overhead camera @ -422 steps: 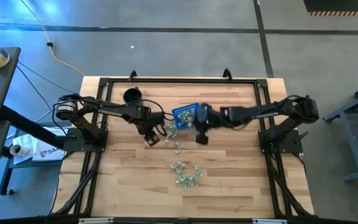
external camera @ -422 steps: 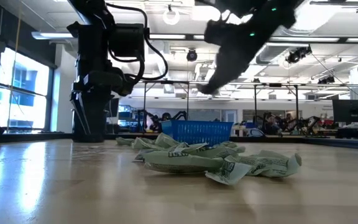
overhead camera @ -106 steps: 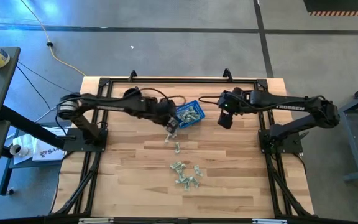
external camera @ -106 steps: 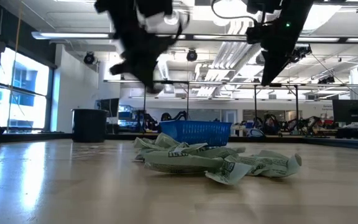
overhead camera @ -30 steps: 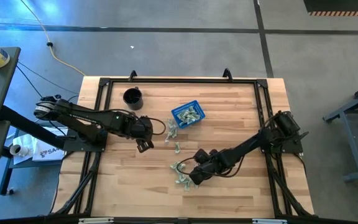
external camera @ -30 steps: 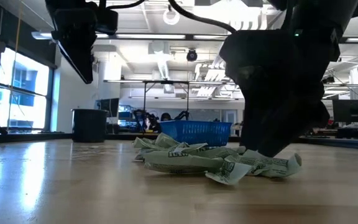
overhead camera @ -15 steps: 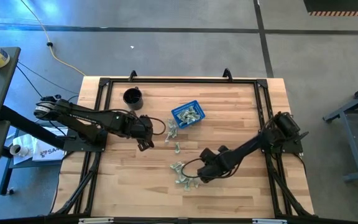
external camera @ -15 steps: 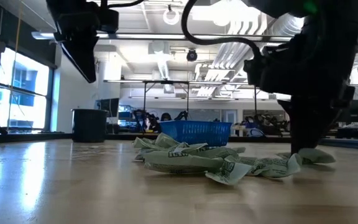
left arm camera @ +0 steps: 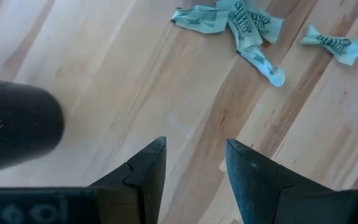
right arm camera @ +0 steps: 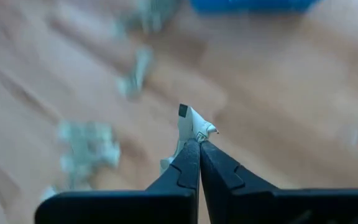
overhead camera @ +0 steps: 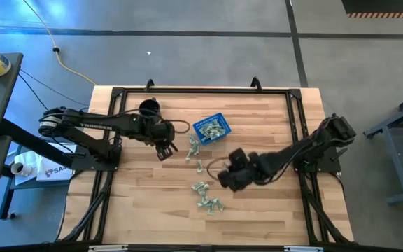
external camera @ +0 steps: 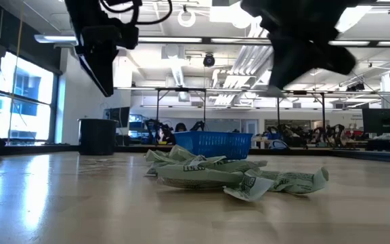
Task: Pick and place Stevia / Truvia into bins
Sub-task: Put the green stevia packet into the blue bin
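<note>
Pale green and white sweetener packets lie in a loose pile (overhead camera: 208,196) near the table's middle, which also fills the front of the low view (external camera: 239,176). A few more lie beside the blue basket (overhead camera: 192,147). The blue basket (overhead camera: 210,129) holds several packets. My right gripper (right arm camera: 194,144) hangs above the table between pile and basket (overhead camera: 224,176), shut on one packet. My left gripper (left arm camera: 194,155) is open, up in the air left of the basket (overhead camera: 163,149), with loose packets (left arm camera: 241,18) ahead of it. My right gripper pinches one packet between its two fingertips (right arm camera: 188,160). A short white end of the packet (right arm camera: 194,121) sticks out past the tips. The packet is lifted clear of the table.
A black round cup (overhead camera: 148,108) stands near the far left of the table and shows close beside my left gripper (left arm camera: 17,124). A black frame (overhead camera: 201,89) runs round the table's edges. Bare wood lies on the near left (overhead camera: 145,210).
My right gripper has risen from the near pile with a packet in its shut fingers and moved toward the far edge and the basket. My left gripper has shifted a little toward the far edge, still open. The pile stays where it was.
</note>
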Controlling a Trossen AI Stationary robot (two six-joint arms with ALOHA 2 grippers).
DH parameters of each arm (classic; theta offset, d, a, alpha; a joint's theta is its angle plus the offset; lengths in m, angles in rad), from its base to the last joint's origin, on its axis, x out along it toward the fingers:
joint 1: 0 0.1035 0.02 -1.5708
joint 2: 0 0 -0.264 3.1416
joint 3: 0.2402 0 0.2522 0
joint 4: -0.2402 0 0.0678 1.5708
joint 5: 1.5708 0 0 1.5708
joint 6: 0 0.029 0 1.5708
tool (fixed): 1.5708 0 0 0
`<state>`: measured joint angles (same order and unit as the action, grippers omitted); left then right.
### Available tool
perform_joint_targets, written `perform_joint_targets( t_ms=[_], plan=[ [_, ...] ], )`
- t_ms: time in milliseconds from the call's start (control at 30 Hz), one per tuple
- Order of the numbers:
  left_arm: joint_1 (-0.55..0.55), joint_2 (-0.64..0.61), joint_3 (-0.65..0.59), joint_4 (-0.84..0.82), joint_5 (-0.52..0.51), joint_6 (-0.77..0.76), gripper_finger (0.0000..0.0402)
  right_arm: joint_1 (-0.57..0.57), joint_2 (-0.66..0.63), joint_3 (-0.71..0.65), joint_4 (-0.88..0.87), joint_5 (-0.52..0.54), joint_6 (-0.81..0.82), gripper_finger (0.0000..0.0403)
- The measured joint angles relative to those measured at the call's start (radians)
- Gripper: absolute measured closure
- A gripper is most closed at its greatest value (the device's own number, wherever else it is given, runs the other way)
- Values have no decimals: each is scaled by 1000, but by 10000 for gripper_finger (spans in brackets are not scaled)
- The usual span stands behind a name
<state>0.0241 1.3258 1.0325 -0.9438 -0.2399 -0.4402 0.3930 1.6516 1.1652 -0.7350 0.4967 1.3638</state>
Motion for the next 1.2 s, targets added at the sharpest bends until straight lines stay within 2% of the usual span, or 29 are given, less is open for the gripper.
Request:
perform_joint_targets(
  t_ms=[167, 267, 433, 600, 700, 800, 967, 1067, 1200],
  plan=[
    [73, 0, 0, 54, 44, 55, 202, -135, -84, 10, -4, 110, -142, 402],
    [124, 0, 0, 109, 80, 70, 202, -250, -131, 10, -10, 112, -275, 402],
    [221, 0, 0, 228, 182, 93, 202, -472, -148, 10, -2, -6, -572, 402],
    [307, 1, 0, 305, 206, 92, 202, -650, -110, 11, 135, -159, -883, 402],
    [352, 1, 0, 287, 207, 57, 202, -724, -62, 12, 225, -269, -1001, 402],
    [389, 1, 0, 260, 208, 26, 202, -764, 6, 12, 253, -377, -1051, 402],
    [440, 1, 0, 242, 208, 25, 202, -765, 128, 12, 358, -486, -1127, 384],
    [468, 1, 0, 222, 221, 24, 202, -753, 153, 12, 351, -526, -1118, 350],
    [507, 12, 0, 232, 318, 43, 202, -735, 133, 12, 296, -529, -1084, 282]
  ],
)
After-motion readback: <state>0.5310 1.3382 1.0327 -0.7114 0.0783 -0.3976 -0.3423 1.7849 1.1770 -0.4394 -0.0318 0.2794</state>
